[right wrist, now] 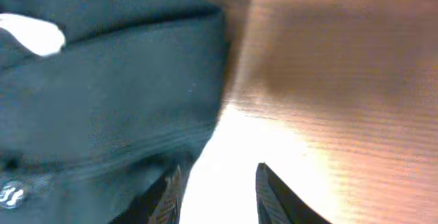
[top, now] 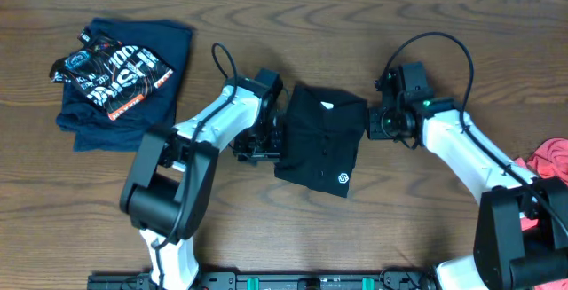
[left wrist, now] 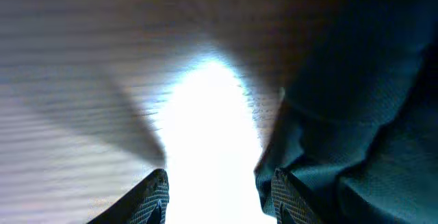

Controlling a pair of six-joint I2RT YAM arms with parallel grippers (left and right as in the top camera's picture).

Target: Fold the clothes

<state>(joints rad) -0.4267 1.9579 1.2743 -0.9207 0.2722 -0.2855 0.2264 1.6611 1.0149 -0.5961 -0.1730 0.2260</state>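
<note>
Dark fingertips (left wrist: 154, 193) of the left hand (left wrist: 217, 196) stand partly apart over the bare wooden desk (left wrist: 82, 59), holding nothing. The plain black soft-fabric garment (top: 319, 139), folded compact, lies mid-desk between both hands, its long axis running far-to-near. The right hand (right wrist: 215, 196), also partly open and empty, is just beside its right edge; both are equally near.

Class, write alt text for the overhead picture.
A folded black shirt lies on a wooden table between the left gripper and right gripper, both open at its edges. A navy printed shirt and a red cloth lie apart.
</note>
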